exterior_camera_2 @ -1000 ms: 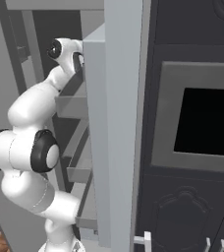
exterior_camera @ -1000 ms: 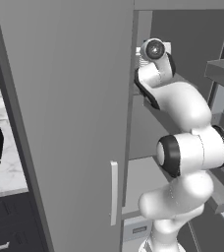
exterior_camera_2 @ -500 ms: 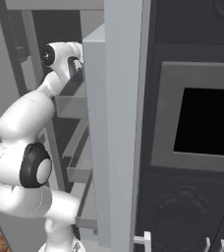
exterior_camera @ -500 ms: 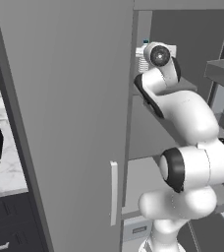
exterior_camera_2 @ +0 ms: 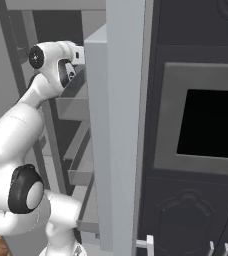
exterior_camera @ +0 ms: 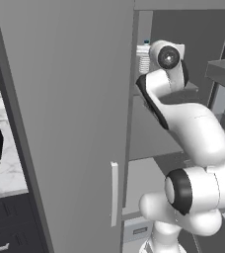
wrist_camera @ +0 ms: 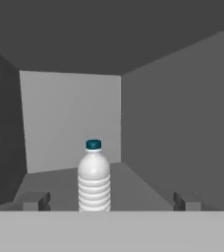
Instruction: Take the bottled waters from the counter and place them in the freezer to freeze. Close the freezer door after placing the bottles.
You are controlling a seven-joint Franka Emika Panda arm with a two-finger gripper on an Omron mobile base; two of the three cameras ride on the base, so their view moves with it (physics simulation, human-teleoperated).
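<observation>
The white arm is rising from the base, bending at a big dark joint low down, then leaning up and forward. At the top the wrist is bending over, so the hand is pointing away, straight ahead. The gripper (wrist_camera: 107,201) is holding its two dark finger tips (wrist_camera: 35,201) wide apart, one on each side. Nothing is being squeezed between them. The jaws are standing open, and neither tip is touching anything.
</observation>
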